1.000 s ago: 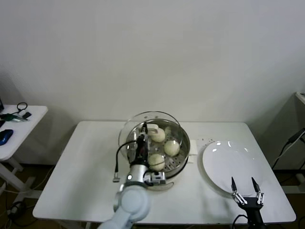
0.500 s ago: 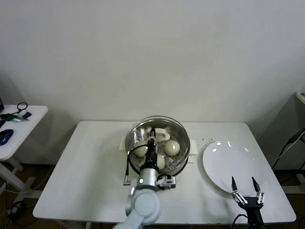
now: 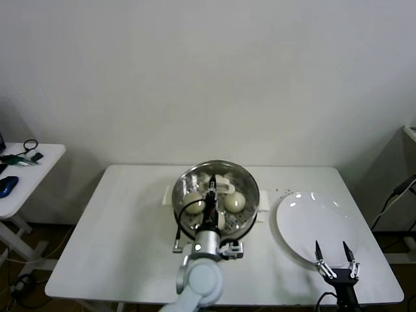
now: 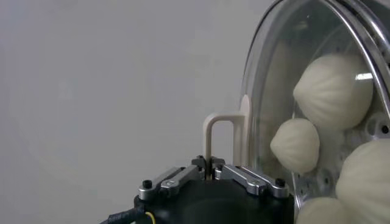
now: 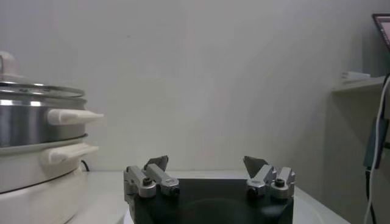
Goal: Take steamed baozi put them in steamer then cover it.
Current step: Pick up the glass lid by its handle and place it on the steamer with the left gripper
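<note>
The steel steamer (image 3: 250, 207) stands on its white pot base at the table's middle. The glass cover (image 3: 218, 170) lies over it, and baozi (image 3: 235, 202) show through the glass. My left gripper (image 3: 212, 188) is above the steamer, shut on the cover's cream handle (image 4: 212, 134). In the left wrist view the cover (image 4: 256, 91) fills the right side with several baozi (image 4: 334, 90) behind it. My right gripper (image 3: 335, 255) is open and empty at the table's front right; it shows in its own wrist view (image 5: 207, 164), with the steamer (image 5: 27, 119) off to one side.
An empty white plate (image 3: 318, 224) lies right of the steamer, just behind the right gripper. A small side table (image 3: 26, 172) with cables stands at the far left. A black cable (image 3: 179, 227) runs from the left wrist over the table.
My left gripper has carried the cover to the right, from a little left of the steamer's middle to squarely over it. The right arm has not moved.
</note>
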Motion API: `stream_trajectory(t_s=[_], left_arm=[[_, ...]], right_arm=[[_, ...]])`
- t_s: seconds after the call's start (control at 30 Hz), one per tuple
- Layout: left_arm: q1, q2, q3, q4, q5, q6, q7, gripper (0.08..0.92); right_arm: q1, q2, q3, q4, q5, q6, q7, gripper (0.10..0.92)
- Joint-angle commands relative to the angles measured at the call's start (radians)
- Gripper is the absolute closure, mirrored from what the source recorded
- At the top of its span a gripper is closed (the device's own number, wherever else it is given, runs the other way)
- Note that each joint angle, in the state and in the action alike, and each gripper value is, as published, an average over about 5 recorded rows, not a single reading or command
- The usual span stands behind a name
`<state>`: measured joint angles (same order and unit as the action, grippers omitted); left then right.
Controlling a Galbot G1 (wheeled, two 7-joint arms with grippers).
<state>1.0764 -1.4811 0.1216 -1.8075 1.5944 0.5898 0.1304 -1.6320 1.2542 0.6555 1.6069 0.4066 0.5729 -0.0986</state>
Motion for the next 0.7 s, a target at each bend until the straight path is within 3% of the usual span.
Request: stream_trajectory(t_s=[0.03, 0.7], left_arm=[[0.0, -0.005, 0.005, 0.015, 0.011, 0.0, 0.0, 0.865], [-0.005, 0.014, 0.004, 0.017, -0.02, 0.01, 0.003, 0.848]], right_arm=[[0.0, -0.001, 0.0, 0.001, 0.01, 0.0, -0.003, 0.203], [0.006, 0.013, 0.006, 0.003, -0.003, 0.002, -0.011, 0.203]])
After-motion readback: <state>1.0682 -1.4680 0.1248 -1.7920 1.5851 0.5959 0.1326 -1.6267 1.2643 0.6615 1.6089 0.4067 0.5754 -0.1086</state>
